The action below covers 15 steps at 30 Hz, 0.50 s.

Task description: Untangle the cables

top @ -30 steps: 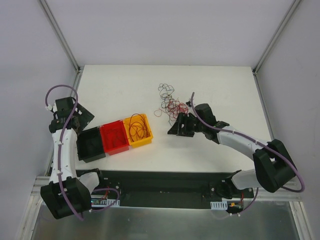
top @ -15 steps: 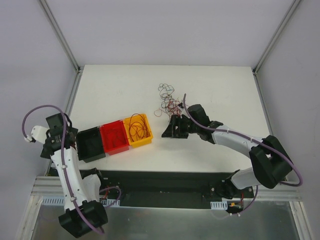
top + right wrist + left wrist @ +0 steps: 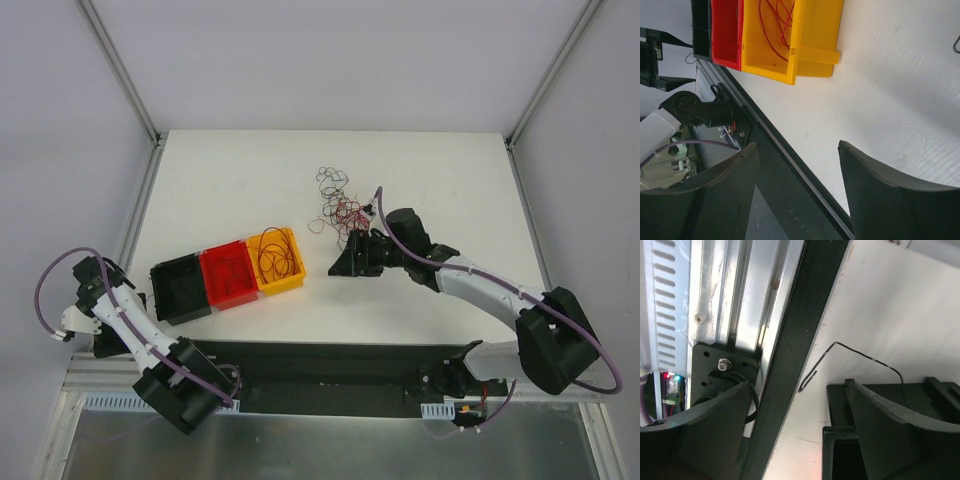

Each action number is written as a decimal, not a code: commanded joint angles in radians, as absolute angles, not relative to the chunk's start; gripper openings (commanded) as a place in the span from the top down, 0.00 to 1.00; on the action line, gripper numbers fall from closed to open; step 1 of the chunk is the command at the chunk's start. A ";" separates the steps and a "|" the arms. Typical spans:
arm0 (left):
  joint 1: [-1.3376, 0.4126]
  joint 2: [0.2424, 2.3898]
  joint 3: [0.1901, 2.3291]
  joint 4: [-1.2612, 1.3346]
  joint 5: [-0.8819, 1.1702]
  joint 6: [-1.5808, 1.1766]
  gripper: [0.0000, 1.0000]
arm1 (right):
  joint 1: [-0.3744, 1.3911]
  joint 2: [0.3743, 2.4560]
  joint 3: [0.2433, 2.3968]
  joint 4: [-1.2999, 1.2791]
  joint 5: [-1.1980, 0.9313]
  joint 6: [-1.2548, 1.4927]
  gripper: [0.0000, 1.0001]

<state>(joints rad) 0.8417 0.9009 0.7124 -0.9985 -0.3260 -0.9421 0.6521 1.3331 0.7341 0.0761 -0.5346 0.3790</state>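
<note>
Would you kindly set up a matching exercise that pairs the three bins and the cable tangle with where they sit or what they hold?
Things:
1. yellow bin
2. red bin
3. black bin
4. cable tangle

Descriptions:
A. left end of the row
B. loose on the table
C. holds red cables
D. middle of the row

Pairs: 1-C; 2-D; 3-A; 4-B
</note>
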 commanded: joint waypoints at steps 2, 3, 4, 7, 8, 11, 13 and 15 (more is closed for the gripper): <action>0.874 0.902 0.695 -0.979 -0.308 -0.969 0.23 | 0.595 1.275 0.721 0.077 -0.594 0.337 0.32; 0.879 0.899 0.693 -0.967 -0.316 -0.969 0.26 | 0.588 1.270 0.713 0.080 -0.597 0.337 0.32; 0.887 0.907 0.692 -0.956 -0.308 -0.965 0.30 | 0.578 1.266 0.709 0.081 -0.601 0.337 0.32; 0.896 0.940 0.680 -0.919 -0.310 -0.960 0.47 | 0.560 1.249 0.690 0.086 -0.614 0.337 0.32; 0.897 0.951 0.673 -0.902 -0.313 -0.947 0.50 | 0.555 1.243 0.684 0.086 -0.617 0.337 0.32; 0.900 0.959 0.664 -0.881 -0.341 -0.933 0.51 | 0.532 1.218 0.669 0.086 -0.624 0.341 0.32; 0.900 0.953 0.666 -0.873 -0.331 -0.928 0.56 | 0.514 1.204 0.658 0.086 -0.624 0.342 0.32; 0.900 0.945 0.667 -0.851 -0.342 -0.908 0.78 | 0.506 1.193 0.655 0.086 -0.621 0.342 0.32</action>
<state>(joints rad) 0.8921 0.9573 0.6716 -0.8886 -0.3012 -0.9463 0.5285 1.2415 0.6590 0.0662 -0.5930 0.3573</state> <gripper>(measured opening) 0.388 0.676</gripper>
